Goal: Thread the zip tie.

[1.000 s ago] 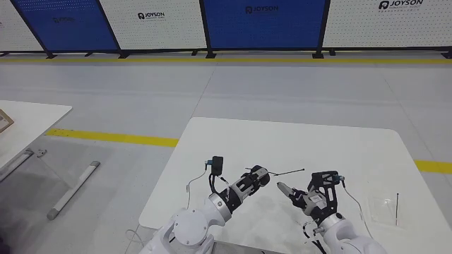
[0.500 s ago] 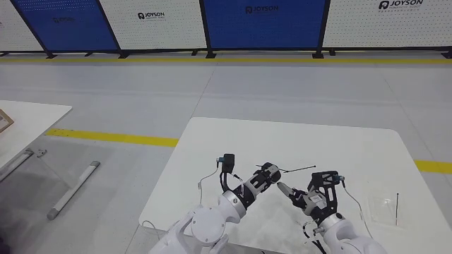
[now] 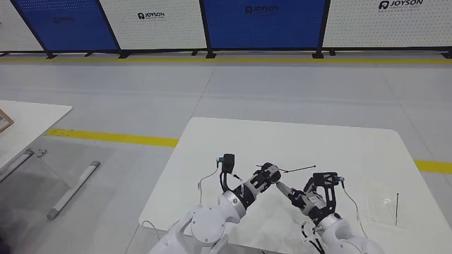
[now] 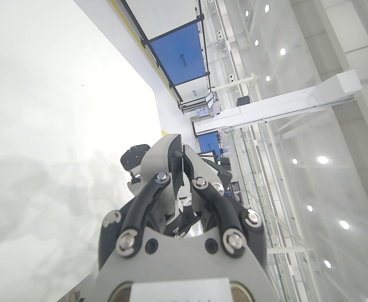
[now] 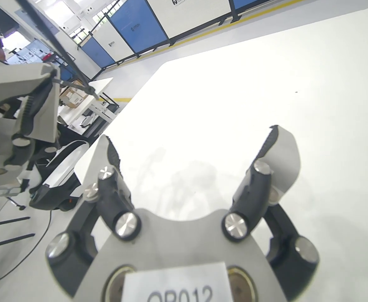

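A thin black zip tie (image 3: 296, 168) sticks out over the white table (image 3: 339, 141) toward its right side, held at one end by my left gripper (image 3: 272, 174), which is shut on it. From the left wrist, the fingers (image 4: 163, 161) are pressed together with a small black end of the tie (image 4: 179, 153) between their tips. My right gripper (image 3: 285, 190) sits just beside and below the left one, open and holding nothing. In the right wrist view its open gripper (image 5: 191, 136) hovers over bare table, with the zip tie (image 5: 45, 29) slanting past the left gripper (image 5: 29, 102).
A clear plastic bag (image 3: 383, 208) lies near the table's right edge, with another black zip tie (image 3: 397, 208) next to it. A second white table (image 3: 28, 123) stands far left across the floor.
My left gripper has carried the zip tie to the right, close to the right gripper. The right gripper has shifted slightly left toward it and stays open.
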